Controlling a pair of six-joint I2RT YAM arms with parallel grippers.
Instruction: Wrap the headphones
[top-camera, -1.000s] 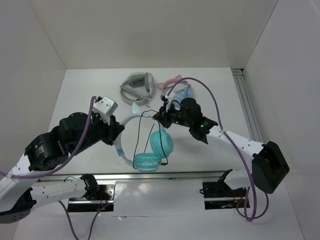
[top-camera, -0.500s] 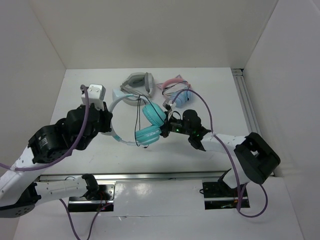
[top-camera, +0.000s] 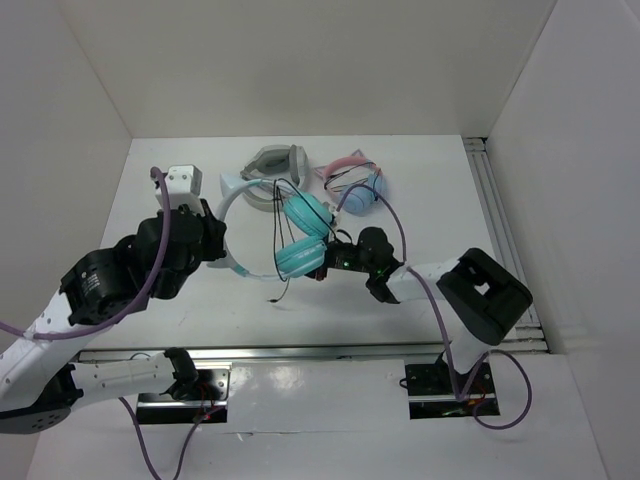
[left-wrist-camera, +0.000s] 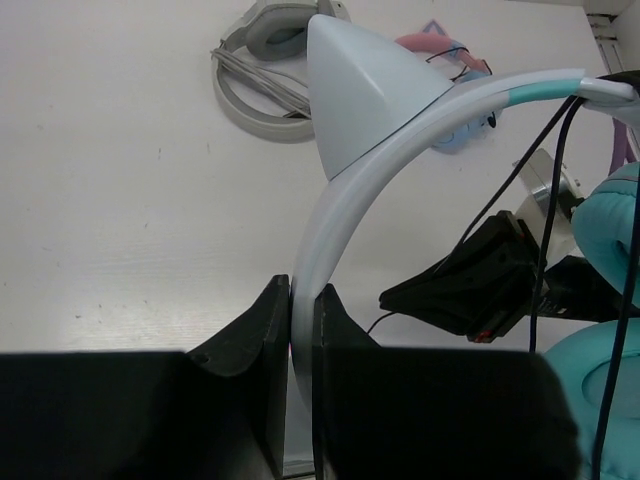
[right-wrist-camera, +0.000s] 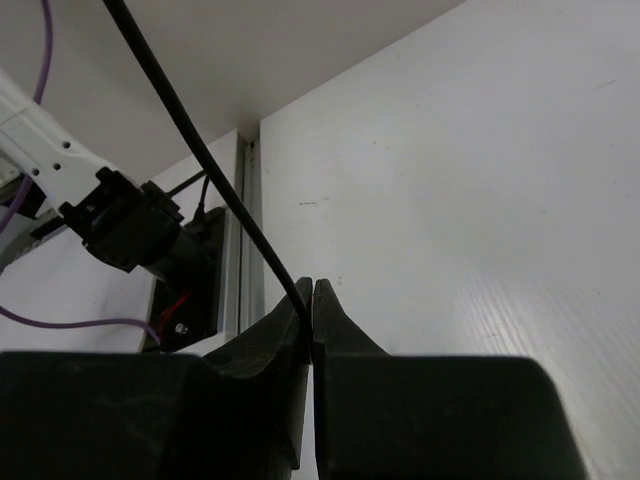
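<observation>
While the headphones (top-camera: 300, 258) sit in the middle of the overhead frame, their pale headband (top-camera: 228, 262) curves out toward the left and the two teal ear cups lie close together, one just above the other. The cups hang clear of the bench (top-camera: 440, 200). The left arm's fingers (left-wrist-camera: 302, 290) are closed narrow on the headband, one to each side of the band. From the left wrist the band rises out of that grip and sweeps to the upper right of the frame, with a cat ear (left-wrist-camera: 360, 90) standing on its outer edge. The right arm's fingers (right-wrist-camera: 311, 290) are pressed almost together, pinching the thin black cable (right-wrist-camera: 262, 245) at their very tips — from there the cable runs taut toward the upper left of the right wrist frame. Overhead, these fingers (top-camera: 325, 262) are hidden beneath the lower cup, and loops of cable hang across the band. Toward the top of the frame lie the grey headphones (top-camera: 272, 165) and, to their right, the pink-banded light-blue headphones (top-camera: 358, 190) — both flat on the bench.
</observation>
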